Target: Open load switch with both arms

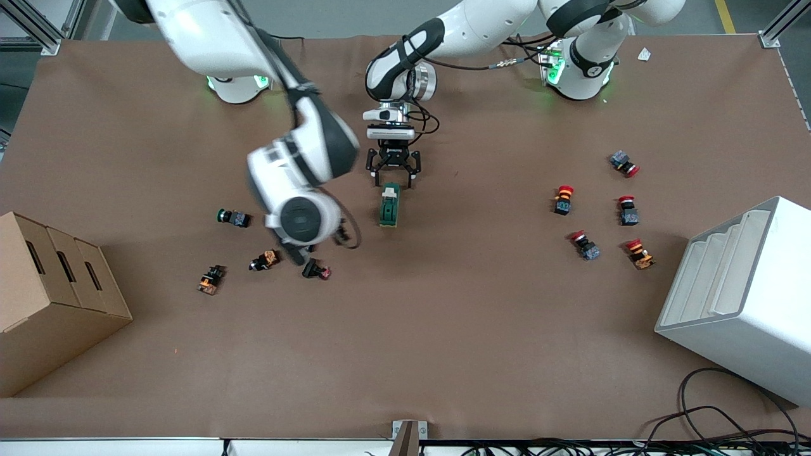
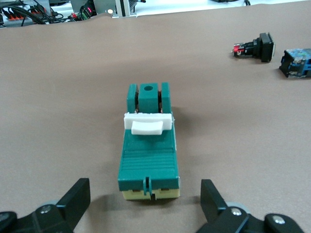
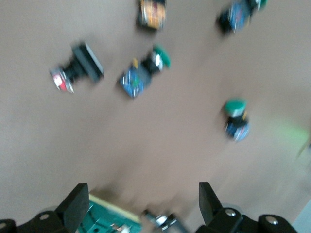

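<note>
Switch: load switch [image 1: 389,205] lies mid-desk [image 1: 443,316], untouched.
Left gripper [image 1: 393,180]: wide open, empty, straddling switch's end.
Right gripper [image 3: 141,206]: open, empty, over nearby buttons [image 1: 265,259].

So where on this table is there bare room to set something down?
The wide brown strip between the cardboard box and the white slotted bin is bare. It is crowded around the dark-green load switch under the left claw, and among the green-capped buttons and red-capped buttons.

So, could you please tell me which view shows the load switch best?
The left wrist view: the load switch fills its middle, white tab visible. The front view shows it small, under the left gripper. The right wrist view catches only a blurred corner.
</note>
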You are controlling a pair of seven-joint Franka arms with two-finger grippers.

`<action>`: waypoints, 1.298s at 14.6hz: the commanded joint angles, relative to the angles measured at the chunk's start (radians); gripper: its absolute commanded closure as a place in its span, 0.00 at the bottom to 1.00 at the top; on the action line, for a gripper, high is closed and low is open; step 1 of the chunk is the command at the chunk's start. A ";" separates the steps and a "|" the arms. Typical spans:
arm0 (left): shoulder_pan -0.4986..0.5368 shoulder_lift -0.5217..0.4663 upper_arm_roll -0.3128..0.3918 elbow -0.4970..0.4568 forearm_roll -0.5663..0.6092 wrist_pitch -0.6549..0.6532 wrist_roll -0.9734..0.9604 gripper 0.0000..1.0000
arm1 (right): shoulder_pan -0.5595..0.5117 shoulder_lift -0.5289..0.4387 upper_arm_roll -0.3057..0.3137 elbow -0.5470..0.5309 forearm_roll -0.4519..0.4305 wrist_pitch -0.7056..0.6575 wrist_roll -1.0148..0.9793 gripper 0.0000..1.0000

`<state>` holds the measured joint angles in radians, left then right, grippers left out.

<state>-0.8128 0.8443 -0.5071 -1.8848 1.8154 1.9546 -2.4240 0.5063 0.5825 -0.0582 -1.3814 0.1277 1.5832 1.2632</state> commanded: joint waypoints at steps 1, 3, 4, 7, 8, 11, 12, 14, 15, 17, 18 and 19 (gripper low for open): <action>0.001 -0.022 0.001 0.006 -0.050 -0.003 0.042 0.01 | -0.136 -0.104 0.021 -0.044 -0.040 -0.037 -0.300 0.00; 0.010 -0.033 -0.022 0.033 -0.123 -0.002 0.083 0.01 | -0.213 -0.144 0.021 -0.042 -0.086 -0.054 -0.515 0.00; 0.012 -0.040 -0.031 0.059 -0.190 -0.003 0.141 0.01 | -0.251 -0.164 0.021 -0.039 -0.120 -0.061 -0.630 0.00; 0.012 -0.088 -0.047 0.153 -0.408 -0.003 0.311 0.01 | -0.360 -0.214 0.020 -0.033 -0.166 -0.075 -0.962 0.00; 0.014 -0.106 -0.047 0.179 -0.460 -0.003 0.359 0.01 | -0.409 -0.228 0.020 -0.031 -0.166 -0.075 -1.057 0.00; 0.046 -0.168 -0.045 0.242 -0.603 -0.003 0.477 0.01 | -0.517 -0.228 0.021 0.027 -0.184 -0.116 -1.276 0.00; 0.067 -0.200 -0.045 0.257 -0.657 -0.003 0.520 0.01 | -0.532 -0.228 0.021 0.050 -0.191 -0.138 -1.288 0.00; 0.140 -0.272 -0.045 0.259 -0.741 -0.003 0.606 0.01 | -0.557 -0.227 0.020 0.073 -0.188 -0.143 -1.292 0.00; 0.177 -0.309 -0.047 0.260 -0.792 -0.003 0.670 0.00 | -0.560 -0.224 0.021 0.102 -0.188 -0.144 -1.292 0.00; 0.259 -0.373 -0.047 0.300 -0.931 -0.003 0.835 0.00 | -0.560 -0.224 0.021 0.114 -0.188 -0.146 -1.292 0.00; 0.294 -0.392 -0.045 0.328 -0.994 -0.003 0.914 0.00 | -0.557 -0.225 0.021 0.114 -0.188 -0.146 -1.292 0.00; 0.335 -0.411 -0.045 0.345 -1.046 -0.003 0.987 0.00 | -0.557 -0.225 0.023 0.114 -0.183 -0.143 -1.285 0.00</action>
<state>-0.5382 0.4816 -0.5462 -1.5624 0.8626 1.9547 -1.5576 -0.0442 0.3656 -0.0525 -1.2691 -0.0373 1.4482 -0.0262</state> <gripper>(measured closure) 0.000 0.000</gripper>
